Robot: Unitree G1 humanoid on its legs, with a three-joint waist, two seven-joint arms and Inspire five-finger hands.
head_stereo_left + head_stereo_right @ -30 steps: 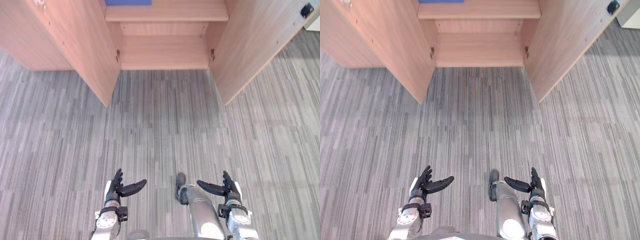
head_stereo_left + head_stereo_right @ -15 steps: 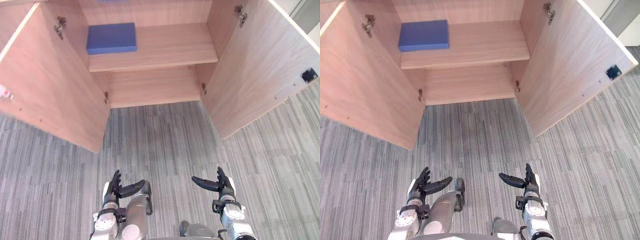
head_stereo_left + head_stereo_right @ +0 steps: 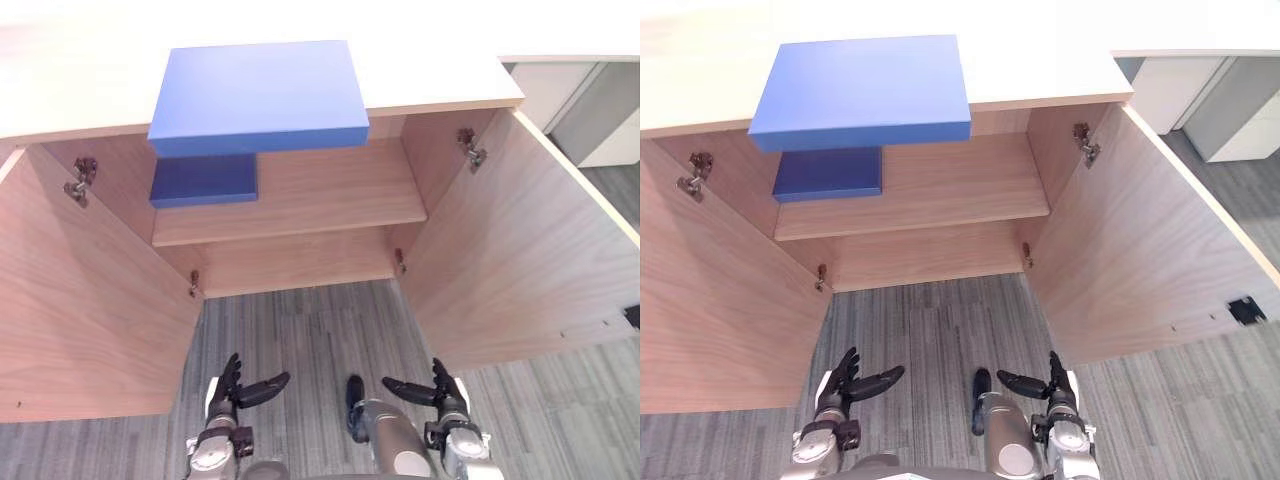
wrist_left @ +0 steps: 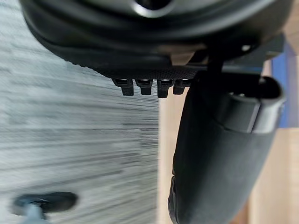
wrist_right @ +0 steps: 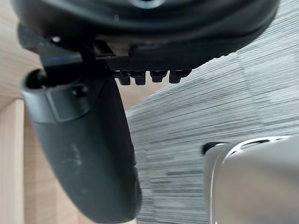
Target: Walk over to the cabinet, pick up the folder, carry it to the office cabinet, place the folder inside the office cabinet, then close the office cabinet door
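Left eye view: dark folder [image 3: 203, 181] inside cabinet [image 3: 330, 195], lighter folder [image 3: 258, 95] atop; left robot hand [image 3: 232, 385], right robot hand [image 3: 443, 388] spread.

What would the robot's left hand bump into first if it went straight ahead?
Likely the inside of the open cabinet, close beside its left door; the left hand points that way, but height is unclear.

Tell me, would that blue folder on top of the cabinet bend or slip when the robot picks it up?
The folder probably stays stiff: it looks thick and boxy, with straight edges. Its flat, smooth-looking cover on the smooth cabinet top suggests it could slide if pushed. It lies flat, so tipping or rolling seems unlikely.
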